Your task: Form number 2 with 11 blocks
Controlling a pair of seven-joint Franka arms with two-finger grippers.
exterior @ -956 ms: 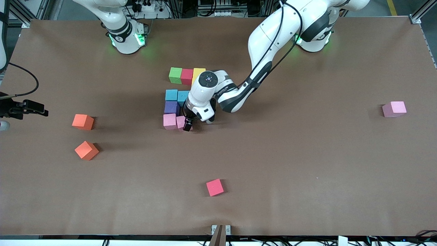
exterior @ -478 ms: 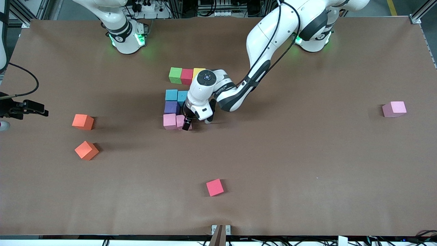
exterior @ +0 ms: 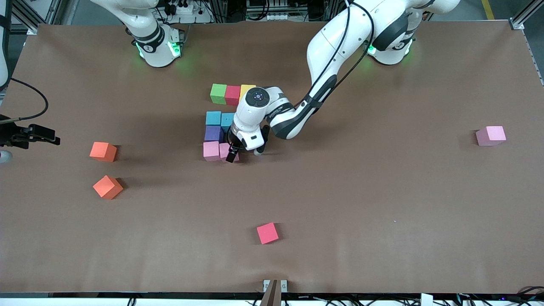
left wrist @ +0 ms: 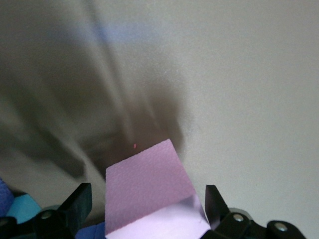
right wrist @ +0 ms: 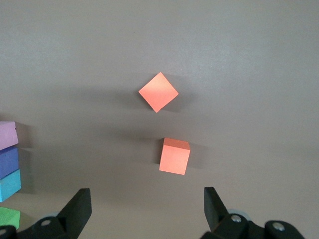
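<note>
The left hand [exterior: 233, 155] stood low at the middle of the front view, its fingers spread to either side of a pink block [left wrist: 149, 191] that sat on the tabletop [exterior: 382, 204], not pinched. That block lay against another pink block [exterior: 211, 151], the start of the bottom row of the number 2 [exterior: 223, 123]. Above them in the frame sat a purple block [exterior: 213, 133], two light blue blocks [exterior: 213, 117] and the green [exterior: 218, 93], red [exterior: 232, 94] and yellow [exterior: 247, 90] top row; the wrist hid the rest.

The right hand [right wrist: 144, 214], also spread and holding nothing, waited over the two orange cubes [right wrist: 174, 155] toward the frame's left edge.

The likely risk was a finger dragging the pink block as the hand lifted, nudging it out of line or opening a gap; the cramped fit beside the other pink block would cause it. The last pink block [exterior: 491, 135] lay at the frame's right, well apart, with bare tabletop between. A stray red cube [exterior: 267, 233] sat low in the frame, clear of that path.
</note>
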